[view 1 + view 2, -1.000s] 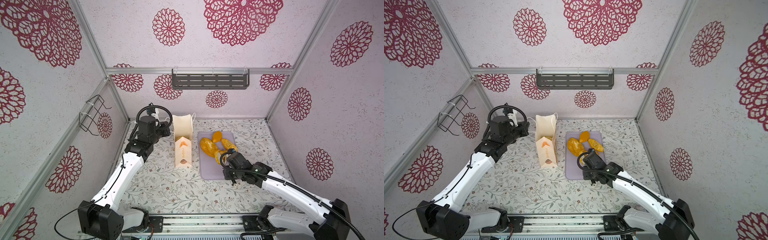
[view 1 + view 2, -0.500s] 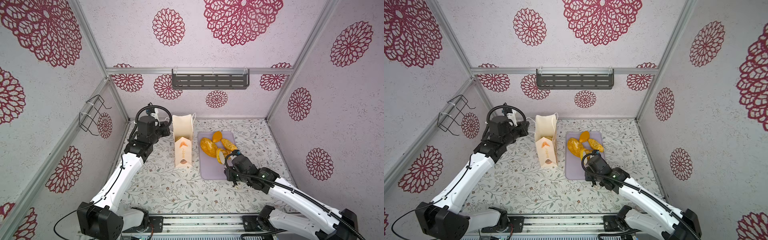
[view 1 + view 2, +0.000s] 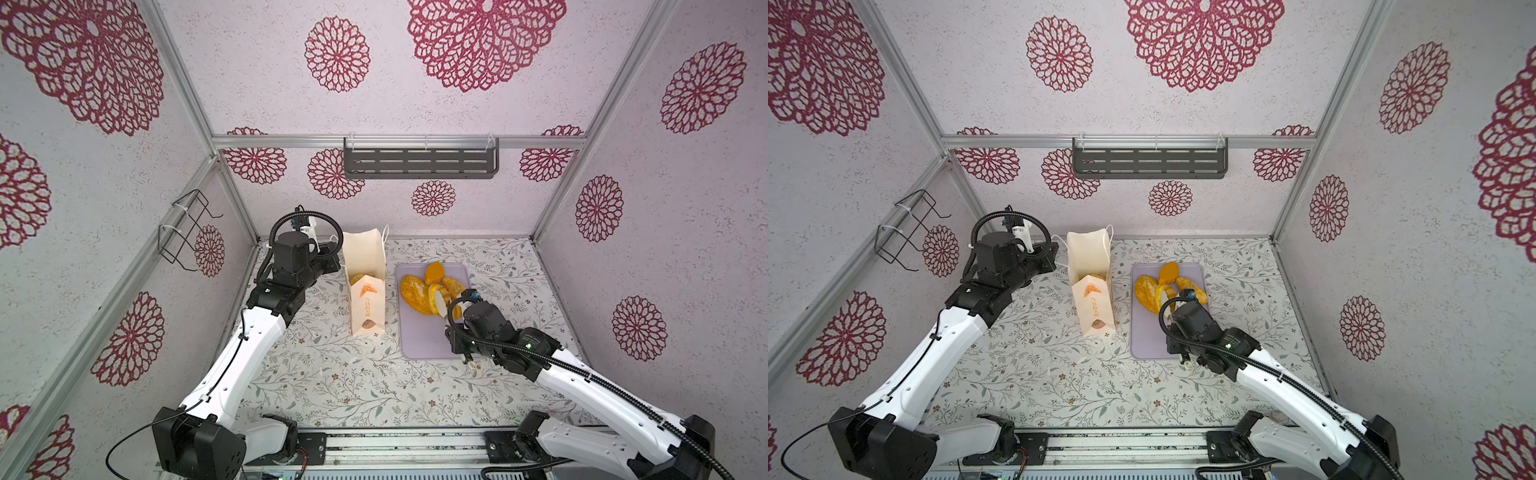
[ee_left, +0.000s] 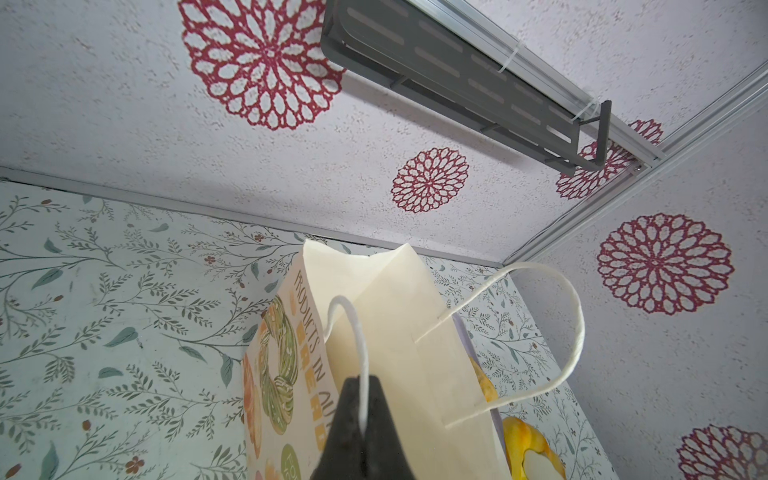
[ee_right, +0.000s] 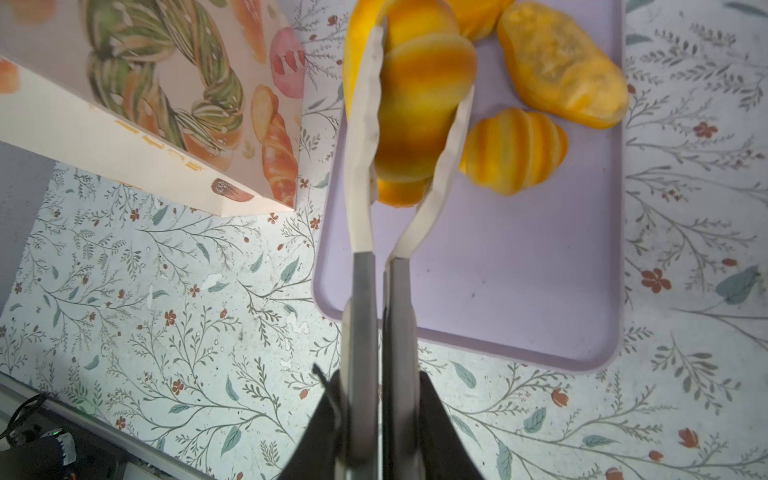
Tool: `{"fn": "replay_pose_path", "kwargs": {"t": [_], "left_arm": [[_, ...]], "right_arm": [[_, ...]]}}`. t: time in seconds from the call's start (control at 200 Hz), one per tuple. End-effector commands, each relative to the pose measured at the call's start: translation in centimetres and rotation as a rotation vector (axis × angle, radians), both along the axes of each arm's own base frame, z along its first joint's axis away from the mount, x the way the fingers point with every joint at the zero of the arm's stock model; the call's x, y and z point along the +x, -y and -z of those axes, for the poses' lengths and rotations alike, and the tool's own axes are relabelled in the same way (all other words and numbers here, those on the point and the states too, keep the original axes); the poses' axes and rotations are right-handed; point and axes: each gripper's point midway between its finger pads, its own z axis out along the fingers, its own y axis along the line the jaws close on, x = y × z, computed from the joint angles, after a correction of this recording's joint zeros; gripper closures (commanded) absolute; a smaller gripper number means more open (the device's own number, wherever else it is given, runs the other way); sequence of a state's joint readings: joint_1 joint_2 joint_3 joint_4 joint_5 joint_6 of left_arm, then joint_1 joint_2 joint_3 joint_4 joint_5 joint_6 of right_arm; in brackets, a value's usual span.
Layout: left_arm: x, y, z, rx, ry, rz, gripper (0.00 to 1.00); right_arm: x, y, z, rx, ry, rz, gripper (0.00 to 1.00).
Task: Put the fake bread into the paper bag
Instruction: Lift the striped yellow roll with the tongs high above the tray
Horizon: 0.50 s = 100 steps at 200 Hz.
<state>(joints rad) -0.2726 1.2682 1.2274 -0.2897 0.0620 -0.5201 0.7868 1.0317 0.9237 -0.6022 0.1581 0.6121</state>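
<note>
While the left gripper (image 4: 365, 419) pinches a white cord handle (image 4: 358, 332) of the paper bag (image 4: 399, 332) — bag upright, mouth open — the right gripper (image 5: 380, 407) is clamped on the tongs (image 5: 363, 266). Their white tips squeeze a ribbed roll (image 5: 419, 104) over the lilac tray (image 5: 519, 291). A second roll (image 5: 515, 149) and an oval bread (image 5: 561, 62) lie just beside it — one golden bread (image 3: 356, 277) shows inside the bag.

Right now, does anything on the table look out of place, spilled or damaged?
Nothing is spilled or toppled. The floral table cover has small white scuffed patches in front of the paper bag, where the print looks chipped away. The breads on the lilac tray lie heaped against each other, not in a row.
</note>
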Motion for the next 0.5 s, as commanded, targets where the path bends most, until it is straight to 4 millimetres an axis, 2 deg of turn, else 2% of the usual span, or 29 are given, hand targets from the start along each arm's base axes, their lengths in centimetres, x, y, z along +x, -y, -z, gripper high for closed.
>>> {"fn": "replay_pose_path", "kwargs": {"t": [0.0,0.495], "left_arm": [[-0.3,0.0,-1.0,0.005,0.030,0.005,1.00],[0.4,-0.2,0.2,0.029,0.005,-0.007,1.00]], "right_arm": [[1.5,-0.3,-3.5,0.017,0.112,-0.005,0.78],[2.9,-1.5,-8.6,0.082,0.228,-0.019,0.79]]}}
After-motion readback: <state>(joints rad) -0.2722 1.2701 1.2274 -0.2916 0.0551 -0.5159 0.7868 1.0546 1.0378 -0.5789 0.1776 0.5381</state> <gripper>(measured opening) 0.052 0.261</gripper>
